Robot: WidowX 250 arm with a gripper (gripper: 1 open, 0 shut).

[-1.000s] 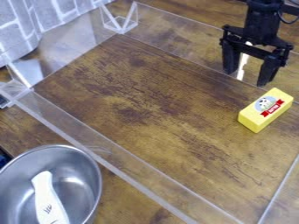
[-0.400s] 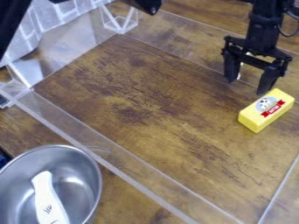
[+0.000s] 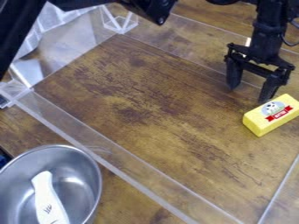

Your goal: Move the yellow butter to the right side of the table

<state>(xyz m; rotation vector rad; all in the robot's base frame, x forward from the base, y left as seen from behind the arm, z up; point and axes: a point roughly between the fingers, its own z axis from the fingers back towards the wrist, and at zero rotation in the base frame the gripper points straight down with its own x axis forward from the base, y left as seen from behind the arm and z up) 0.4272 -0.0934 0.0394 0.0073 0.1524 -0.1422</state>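
Observation:
The yellow butter (image 3: 270, 115), a small bright yellow block with a red-and-white label on top, lies flat on the dark wood table (image 3: 152, 96) near its right edge. My gripper (image 3: 256, 80) points straight down just behind and to the left of the butter, low over the tabletop. Its black fingers (image 3: 236, 73) stand wide open with nothing between them. The right finger's tip is very close to the butter's far corner; I cannot tell whether they touch.
Clear plastic walls (image 3: 105, 153) edge the tabletop on all sides. A round metal bowl (image 3: 47, 185) holding a white utensil (image 3: 45, 197) sits outside the wall at the lower left. Grey-and-white patterned material (image 3: 35, 39) hangs at the upper left.
The gripper has sunk a little toward the table and drifted slightly right, still open. The butter sits a touch further toward the lower right.

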